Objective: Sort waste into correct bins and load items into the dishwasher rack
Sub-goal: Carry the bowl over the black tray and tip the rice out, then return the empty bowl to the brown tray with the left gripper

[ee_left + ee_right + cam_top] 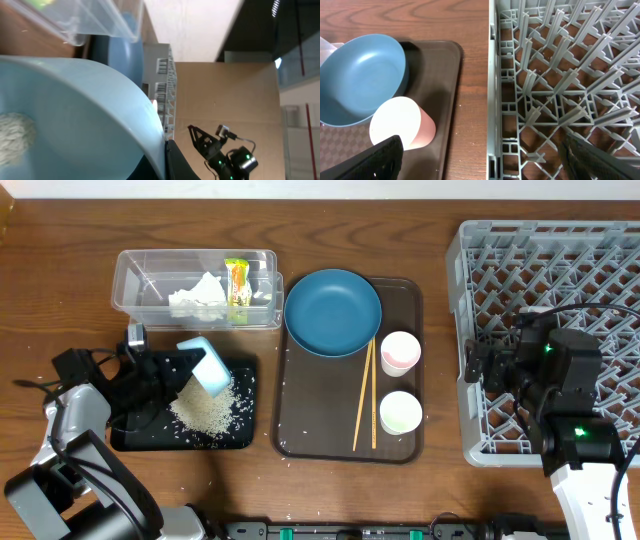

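A: Overhead view. How far along am I?

B: Partway. The tissue (199,293) and wrapper (237,283) lie in the clear tub (128,280). Rice (208,408) is heaped in the black tray (133,442), with stray grains on the table around it. My left gripper (178,372) is clamped on the rim of the bowl (209,367), holding it tipped over that tray; in the left wrist view a small clump of rice (15,137) clings inside the bowl (75,115).

A: And what is left?

B: Everything for the rack (620,240), which holds nothing I can see. The plate (333,312), two cups (400,353) (400,413) and chopsticks (366,395) sit on the brown tray (300,420). My right gripper (480,150) hangs over the rack's left edge, jaws wide apart and empty.

A: Which way does the bowl point?

B: Its mouth faces down and toward the rice pile. The chopsticks' long axis runs from the plate's rim toward the tray's near edge, between the cups and the tray's bare middle.
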